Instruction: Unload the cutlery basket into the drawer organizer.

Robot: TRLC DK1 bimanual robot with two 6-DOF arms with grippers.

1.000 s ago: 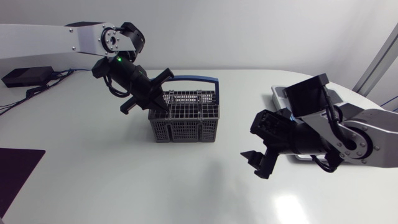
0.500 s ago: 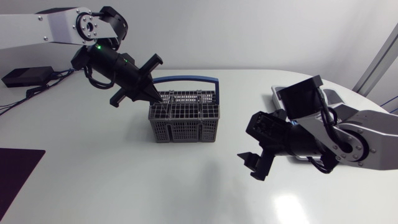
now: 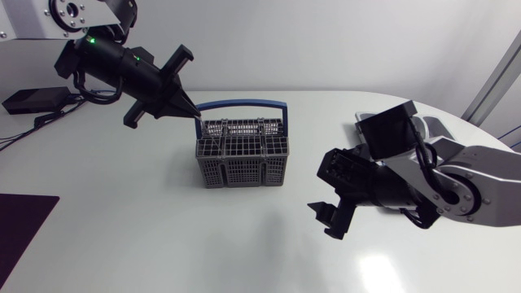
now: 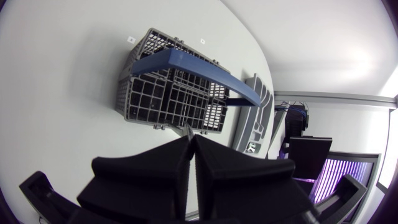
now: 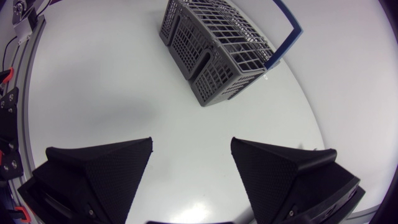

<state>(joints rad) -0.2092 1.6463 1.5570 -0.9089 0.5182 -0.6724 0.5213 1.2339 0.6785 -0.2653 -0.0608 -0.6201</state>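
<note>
Head view: left tool (image 3: 190,111) pinches thin cutlery (image 3: 198,120) above basket (image 3: 242,155).

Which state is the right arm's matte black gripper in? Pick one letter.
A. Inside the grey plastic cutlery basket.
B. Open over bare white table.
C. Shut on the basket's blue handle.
B: the right gripper is spread wide with only white table in the gap, the grey plastic cutlery basket ahead and apart.

Our white table (image 3: 122,236), rounded along its far edge, caught a soft glare (image 3: 378,268) at five o'clock; a black box (image 3: 37,99) with cables (image 3: 47,116) sat at ten o'clock, a dark panel (image 3: 20,228) at eight.
</note>
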